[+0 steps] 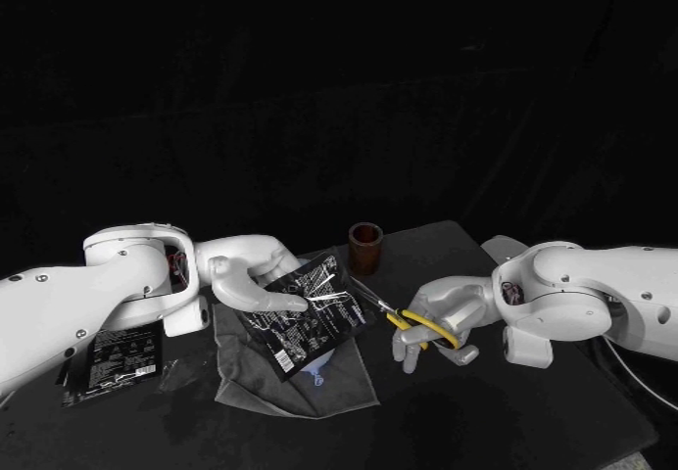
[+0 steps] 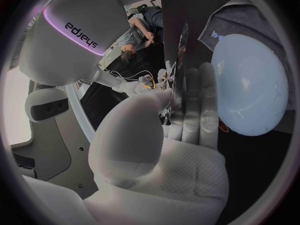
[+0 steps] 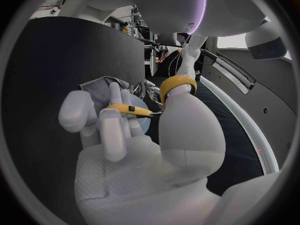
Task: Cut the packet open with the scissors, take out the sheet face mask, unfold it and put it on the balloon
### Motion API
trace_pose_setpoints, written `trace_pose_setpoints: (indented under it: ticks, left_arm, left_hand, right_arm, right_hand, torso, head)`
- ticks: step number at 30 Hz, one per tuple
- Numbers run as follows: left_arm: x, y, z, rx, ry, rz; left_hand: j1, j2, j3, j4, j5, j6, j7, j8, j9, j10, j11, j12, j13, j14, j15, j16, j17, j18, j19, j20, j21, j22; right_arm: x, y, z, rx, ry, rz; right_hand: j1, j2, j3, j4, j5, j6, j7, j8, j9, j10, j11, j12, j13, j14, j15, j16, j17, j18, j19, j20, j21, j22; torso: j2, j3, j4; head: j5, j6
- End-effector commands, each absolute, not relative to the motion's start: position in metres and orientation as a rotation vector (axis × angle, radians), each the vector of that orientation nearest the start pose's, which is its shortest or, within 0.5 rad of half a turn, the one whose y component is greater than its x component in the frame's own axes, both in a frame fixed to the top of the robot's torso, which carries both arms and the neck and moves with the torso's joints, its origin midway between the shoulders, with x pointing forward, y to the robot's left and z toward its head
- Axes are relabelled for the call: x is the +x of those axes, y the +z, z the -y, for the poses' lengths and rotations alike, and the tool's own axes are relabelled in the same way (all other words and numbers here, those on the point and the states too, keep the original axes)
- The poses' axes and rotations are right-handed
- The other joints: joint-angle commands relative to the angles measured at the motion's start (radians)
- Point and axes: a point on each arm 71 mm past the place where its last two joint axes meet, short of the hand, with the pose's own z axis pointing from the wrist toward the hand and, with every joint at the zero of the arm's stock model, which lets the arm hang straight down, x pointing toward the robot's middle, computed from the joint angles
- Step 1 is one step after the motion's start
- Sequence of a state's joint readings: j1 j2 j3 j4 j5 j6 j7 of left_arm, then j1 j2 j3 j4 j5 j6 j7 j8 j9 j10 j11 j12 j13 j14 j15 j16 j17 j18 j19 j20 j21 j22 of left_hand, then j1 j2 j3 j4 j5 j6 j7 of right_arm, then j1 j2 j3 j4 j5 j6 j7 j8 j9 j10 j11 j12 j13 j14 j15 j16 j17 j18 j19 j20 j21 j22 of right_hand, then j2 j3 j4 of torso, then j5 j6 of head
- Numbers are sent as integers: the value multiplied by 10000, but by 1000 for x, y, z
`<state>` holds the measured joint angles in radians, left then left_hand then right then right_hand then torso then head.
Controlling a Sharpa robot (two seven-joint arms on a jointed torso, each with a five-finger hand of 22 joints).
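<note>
My left hand [image 1: 252, 285] holds a black face-mask packet [image 1: 314, 306] upright and tilted over the middle of the table; in the left wrist view the packet [image 2: 182, 60] stands edge-on between the thumb and fingers of that hand [image 2: 169, 135]. My right hand [image 1: 441, 328] grips yellow-handled scissors [image 1: 410, 319], their blades reaching the packet's right edge. In the right wrist view the thumb sits in one yellow loop and fingers in the other loop of the scissors [image 3: 177, 85]. A pale blue balloon [image 2: 250, 85] lies on a grey cloth [image 1: 304, 387] under the packet.
A brown cylinder [image 1: 364, 247] stands behind the packet, near the scissor tips. A second black packet [image 1: 121, 352] lies flat at the table's left, below my left arm. The table's far edge runs just behind the cylinder.
</note>
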<state>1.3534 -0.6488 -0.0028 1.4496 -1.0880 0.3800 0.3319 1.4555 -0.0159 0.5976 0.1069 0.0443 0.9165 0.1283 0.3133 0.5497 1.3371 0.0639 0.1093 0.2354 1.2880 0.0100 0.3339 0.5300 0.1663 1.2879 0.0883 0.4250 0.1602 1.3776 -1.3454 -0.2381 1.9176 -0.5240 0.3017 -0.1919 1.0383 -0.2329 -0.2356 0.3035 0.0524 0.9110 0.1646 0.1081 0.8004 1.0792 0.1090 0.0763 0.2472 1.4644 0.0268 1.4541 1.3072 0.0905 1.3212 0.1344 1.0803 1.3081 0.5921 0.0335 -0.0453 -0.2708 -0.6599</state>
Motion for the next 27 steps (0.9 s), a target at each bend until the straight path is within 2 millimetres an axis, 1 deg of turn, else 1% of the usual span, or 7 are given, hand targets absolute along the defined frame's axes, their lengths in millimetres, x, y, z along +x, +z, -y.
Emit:
trace_pose_setpoints:
  ticks: [1,7,8,12,21,27]
  left_arm:
    - [476,-114,-92,5140,-14805,-19680]
    - [477,-114,-92,5107,-14814,-19652]
    - [477,-114,-92,5105,-14814,-19653]
    - [477,-114,-92,5112,-14812,-19665]
    - [476,-114,-91,5163,-14842,-19672]
    - [474,-114,-90,5216,-14881,-19697]
  left_hand:
    - [88,10,266,-192,35,57,-1,54,1049,-15,-69,-24,16,4,-92,62,22,121,-37,-57,43,15]
    - [88,10,266,-192,35,57,-1,54,1049,-15,-69,-24,16,4,-92,62,22,121,-37,-57,43,15]
    - [88,10,266,-192,35,57,-1,54,1049,-15,-69,-24,16,4,-92,62,22,121,-37,-57,43,15]
    - [91,13,265,-190,35,59,-2,51,1054,-14,-68,-24,21,4,-92,64,31,121,-40,-57,49,20]
    - [91,13,265,-190,35,59,-2,51,1054,-14,-68,-24,21,4,-92,64,31,121,-40,-57,49,20]
    - [95,14,263,-189,35,60,-2,47,1058,-13,-67,-26,27,3,-92,67,42,121,-44,-57,56,25]
  right_arm:
    - [358,-186,290,5473,11385,-24864]
    - [355,-186,284,5295,11546,-25032]
    - [354,-186,284,5277,11565,-25043]
    - [353,-186,283,5238,11607,-25066]
    - [351,-186,281,5184,11713,-25079]
    - [354,-183,282,5295,11859,-24723]
  right_hand:
    - [-29,5,44,-5,55,69,26,33,-8,56,-7,54,-10,277,59,-47,168,113,-4,21,4,1038]
    - [-40,54,79,-5,50,95,20,57,-13,67,-12,59,-36,275,54,-49,161,116,-11,18,-11,1032]
    - [-46,103,116,-6,44,111,14,75,-20,83,-18,67,-59,270,50,-55,147,119,-16,15,-24,1026]
    - [-48,167,169,-9,36,122,9,93,-30,107,-24,79,-86,267,44,-56,141,120,-18,11,-32,1022]
    - [-53,201,195,-9,32,129,6,105,-36,124,-28,87,-103,265,41,-58,133,119,-15,9,-28,1022]
    - [-34,432,373,-17,13,152,-6,161,-65,115,-32,83,-199,267,34,-52,133,122,-23,1,-55,1009]
  torso:
    - [-2,-5,-4]
    - [-6,-1,0]
    - [-4,0,1]
    - [-8,0,-5]
    - [-6,4,-12]
    - [-2,10,10]
  head:
    - [0,-12]
    - [-3,0]
    - [-5,0]
    - [7,12]
    - [5,30]
    - [-4,49]
